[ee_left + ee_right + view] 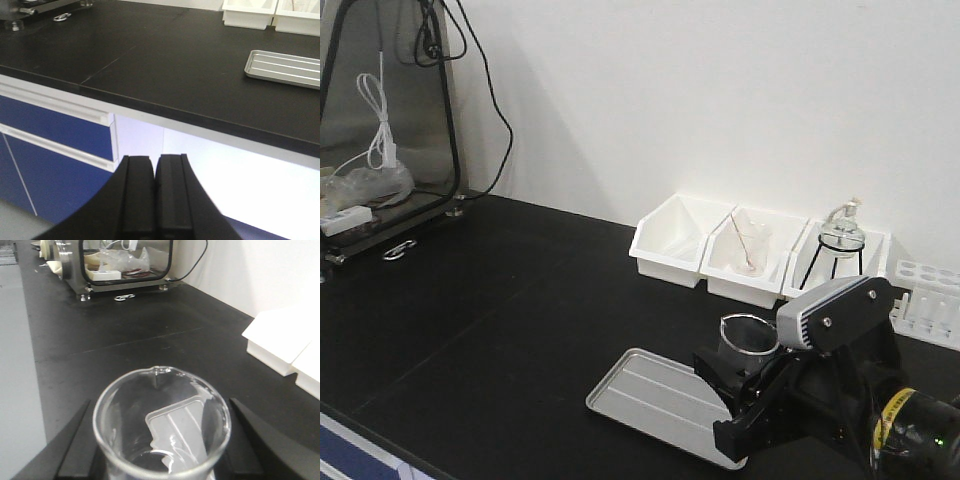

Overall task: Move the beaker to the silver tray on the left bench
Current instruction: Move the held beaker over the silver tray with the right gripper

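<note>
The beaker [748, 335] is a small clear glass cylinder held upright between my right gripper's [738, 375] black fingers, high and to the right of the silver tray [650, 395]. In the right wrist view the beaker [162, 425] fills the space between the fingers of the right gripper [162, 442], and the ridged tray [182, 422] shows through its glass. I cannot tell whether the beaker touches the tray. My left gripper [155, 165] is shut and empty, out past the front edge of the left bench [175, 65], with the tray [285, 67] far to its right.
Three white bins [670, 240] line the wall, one holding a beaker with a rod [750, 250], one a flask on a black tripod [840, 240]. A tube rack [930, 300] stands right. A glass-fronted box [380, 120] stands back left. Blue cabinet fronts [50, 130] are under the bench.
</note>
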{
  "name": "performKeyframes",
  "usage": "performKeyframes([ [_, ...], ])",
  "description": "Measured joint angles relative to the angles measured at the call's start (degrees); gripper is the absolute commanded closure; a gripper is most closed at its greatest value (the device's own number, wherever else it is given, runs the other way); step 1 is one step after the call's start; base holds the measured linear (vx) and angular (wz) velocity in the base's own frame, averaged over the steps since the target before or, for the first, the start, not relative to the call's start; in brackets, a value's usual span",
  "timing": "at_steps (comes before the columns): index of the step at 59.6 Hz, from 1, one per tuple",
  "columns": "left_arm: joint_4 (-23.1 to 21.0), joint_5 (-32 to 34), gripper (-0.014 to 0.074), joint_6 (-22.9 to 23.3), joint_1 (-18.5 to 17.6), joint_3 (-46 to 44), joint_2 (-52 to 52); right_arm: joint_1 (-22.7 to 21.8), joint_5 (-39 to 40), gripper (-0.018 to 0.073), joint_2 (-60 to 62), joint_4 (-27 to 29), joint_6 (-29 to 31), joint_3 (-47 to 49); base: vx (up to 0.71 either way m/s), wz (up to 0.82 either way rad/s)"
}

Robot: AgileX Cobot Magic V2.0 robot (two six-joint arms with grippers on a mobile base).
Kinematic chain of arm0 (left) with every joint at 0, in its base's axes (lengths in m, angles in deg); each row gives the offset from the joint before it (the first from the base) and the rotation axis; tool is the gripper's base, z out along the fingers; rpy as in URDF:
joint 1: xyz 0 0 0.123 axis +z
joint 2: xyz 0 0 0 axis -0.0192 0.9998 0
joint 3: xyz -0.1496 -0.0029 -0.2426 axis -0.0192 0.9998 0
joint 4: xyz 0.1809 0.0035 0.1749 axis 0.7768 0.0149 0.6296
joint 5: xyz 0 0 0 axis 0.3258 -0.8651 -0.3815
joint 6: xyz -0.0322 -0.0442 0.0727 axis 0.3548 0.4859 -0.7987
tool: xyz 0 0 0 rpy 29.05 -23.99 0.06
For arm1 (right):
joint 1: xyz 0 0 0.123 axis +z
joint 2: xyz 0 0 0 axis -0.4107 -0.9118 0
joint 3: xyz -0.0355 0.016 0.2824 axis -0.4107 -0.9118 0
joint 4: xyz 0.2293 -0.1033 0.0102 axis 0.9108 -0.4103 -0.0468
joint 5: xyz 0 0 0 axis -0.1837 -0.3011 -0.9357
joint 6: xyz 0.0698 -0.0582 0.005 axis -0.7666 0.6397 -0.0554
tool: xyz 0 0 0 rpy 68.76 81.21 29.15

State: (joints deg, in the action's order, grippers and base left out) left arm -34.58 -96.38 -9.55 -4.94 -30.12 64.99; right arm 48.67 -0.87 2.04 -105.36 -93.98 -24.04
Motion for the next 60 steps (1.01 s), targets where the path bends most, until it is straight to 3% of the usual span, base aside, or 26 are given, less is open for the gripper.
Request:
performKeyframes([
  [44, 0.0, 0.0, 0.0595, 0.0, 0.0, 0.0, 0.0, 0.0, 3.5, 0.057, -0.1, 0.0, 0.0, 0.0, 0.04, -0.06],
  [60, 0.0, 0.0, 0.0595, 0.0, 0.0, 0.0, 0.0, -3.0, 4.1, 0.057, -8.8, 6.0, 0.3, 4.4, 0.0, 0.0],
])
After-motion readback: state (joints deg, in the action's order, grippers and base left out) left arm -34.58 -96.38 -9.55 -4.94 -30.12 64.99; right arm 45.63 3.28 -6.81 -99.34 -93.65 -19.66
